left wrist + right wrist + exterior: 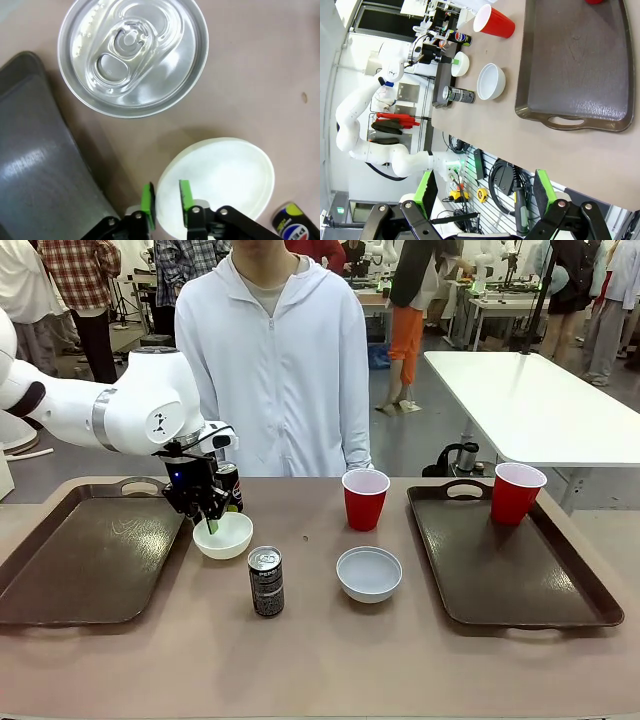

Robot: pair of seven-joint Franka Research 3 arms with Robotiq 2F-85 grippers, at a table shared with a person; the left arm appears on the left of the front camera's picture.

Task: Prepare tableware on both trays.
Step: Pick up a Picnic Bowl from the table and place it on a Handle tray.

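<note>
Just right of left tray (pixel 70 570), left gripper (pixel 210 522) is clamped on the rim of left bowl (pixel 228 538). Wrist view agrees: green fingers (pixel 147 200) straddle the rim, one inside and one outside. Bowl sits on the table (pixel 320 660) right beside the tray edge. Back can (pixel 231 487) is upright, just behind the gripper. Front can (pixel 266 581) is upright nearer the robot, mid-table. Mid bowl (pixel 369 574) is on the table right of front can, with mid cup (pixel 365 498) upright behind it. Right cup (pixel 517 493) is upright on right tray (pixel 520 580), far end. Right gripper (pixel 485 192) is spread wide with nothing between the pads, hanging out past the table edge on right tray's side.
</note>
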